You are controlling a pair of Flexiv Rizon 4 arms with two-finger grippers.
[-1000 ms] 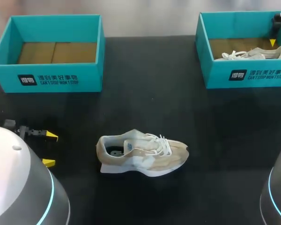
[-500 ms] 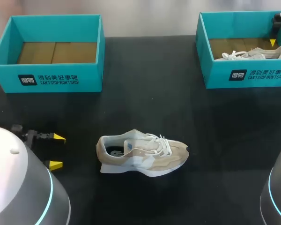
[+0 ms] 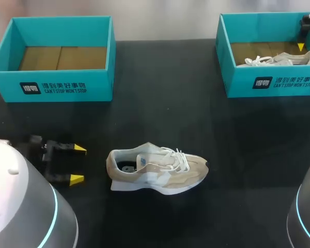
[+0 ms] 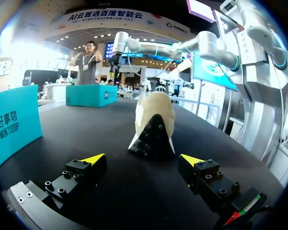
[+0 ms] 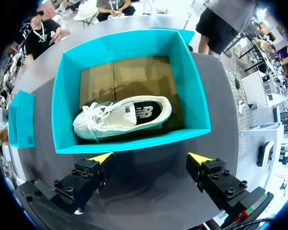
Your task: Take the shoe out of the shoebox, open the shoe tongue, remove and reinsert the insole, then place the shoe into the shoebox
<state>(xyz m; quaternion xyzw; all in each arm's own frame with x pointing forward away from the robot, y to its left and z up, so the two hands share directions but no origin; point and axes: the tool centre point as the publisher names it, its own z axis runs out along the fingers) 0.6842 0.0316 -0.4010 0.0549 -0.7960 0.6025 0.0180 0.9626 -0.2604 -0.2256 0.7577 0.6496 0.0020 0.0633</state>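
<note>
Head view: beige shoe [image 3: 157, 173] sits on its sole on table [image 3: 237, 155], toe to the right, left gripper [image 3: 76, 164] just beside the heel, not touching. Left wrist view: fingers apart, heel ahead between them. Right wrist view: right gripper [image 5: 151, 155] fingers apart, right shoebox [image 5: 129, 143] ahead holding white shoe [image 5: 122, 115].

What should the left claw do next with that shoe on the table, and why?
Probably ease the left gripper forward toward the heel of the shoe: it is open, stops short of the shoe, and the heel lies straight ahead of it.
</note>
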